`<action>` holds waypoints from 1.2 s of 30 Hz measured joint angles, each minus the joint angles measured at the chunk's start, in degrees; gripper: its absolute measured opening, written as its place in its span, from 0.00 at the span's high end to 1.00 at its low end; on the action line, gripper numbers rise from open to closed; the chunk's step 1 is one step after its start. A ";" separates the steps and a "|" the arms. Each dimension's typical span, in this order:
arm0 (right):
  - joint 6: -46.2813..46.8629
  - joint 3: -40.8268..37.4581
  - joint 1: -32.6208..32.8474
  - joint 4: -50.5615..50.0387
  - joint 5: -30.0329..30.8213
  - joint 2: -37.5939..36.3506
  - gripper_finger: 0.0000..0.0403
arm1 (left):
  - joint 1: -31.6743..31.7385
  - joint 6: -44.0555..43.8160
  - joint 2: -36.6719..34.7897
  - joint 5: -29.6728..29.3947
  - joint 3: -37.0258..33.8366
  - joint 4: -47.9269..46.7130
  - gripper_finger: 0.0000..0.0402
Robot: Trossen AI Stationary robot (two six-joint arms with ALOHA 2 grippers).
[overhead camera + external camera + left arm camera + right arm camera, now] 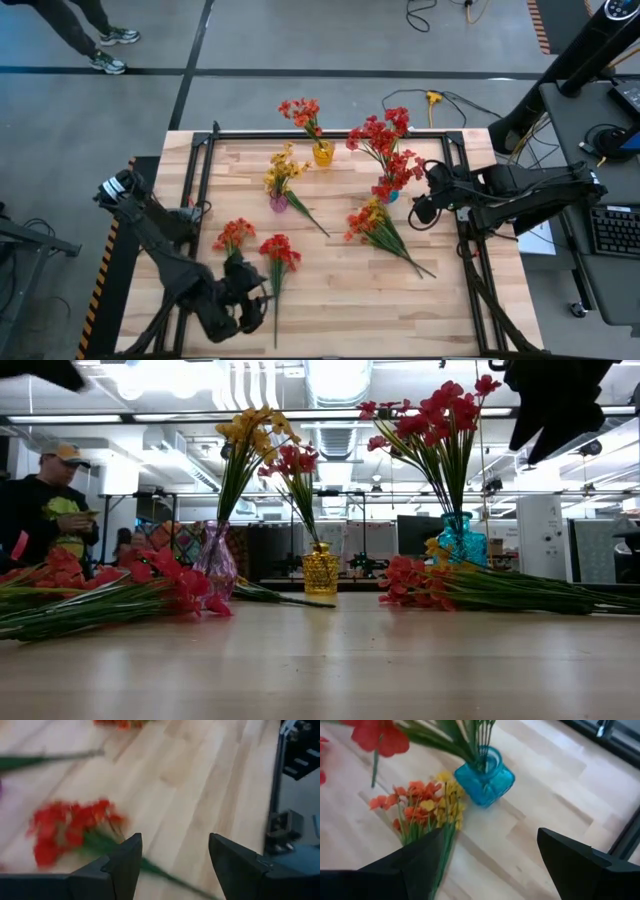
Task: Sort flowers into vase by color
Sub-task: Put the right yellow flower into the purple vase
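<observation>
**Flowers part sorted, both pincers empty**

Red flowers (384,140) standing in blue vase (388,196); yellow spray (283,168) in purple vase (278,203); orange-red spray (302,112) in yellow vase (323,153). Loose bunches (378,228) lying flat on desk (340,290). Right pincer (420,200) wide open beside blue vase, holding nothing. Left pincer (255,297) open, empty, beside a lying red spray (278,252).

Open-plan robotics lab: long ceiling strip lights (60,418), grey concrete floor (300,40) strewn with black cables (425,12) at twelve o'clock, butcher-block wooden table (330,290) framed in black aluminium rails (330,133).
</observation>
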 joint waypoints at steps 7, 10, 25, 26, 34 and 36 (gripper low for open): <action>0.75 -0.02 0.00 0.02 -3.17 0.07 0.22 | -2.80 -20.26 0.37 9.27 0.91 -10.69 0.47; 0.95 -0.31 0.15 0.09 -3.95 0.09 0.22 | -3.62 -28.44 0.37 13.87 -1.02 -12.23 0.47; 4.60 -3.37 8.93 7.18 -7.94 6.46 0.22 | -4.53 -37.17 0.37 18.10 -5.27 -14.92 0.47; 5.11 -3.37 9.62 7.22 -7.94 7.77 0.22 | -4.53 -36.77 0.37 17.62 -5.27 -14.92 0.47; 8.89 -3.39 13.84 7.08 -7.57 17.76 0.23 | -4.53 -34.04 0.37 12.95 -5.27 -14.89 0.47; 9.01 -3.39 14.44 7.14 -7.45 19.99 0.24 | -4.53 -33.97 0.37 12.06 -5.27 -14.89 0.47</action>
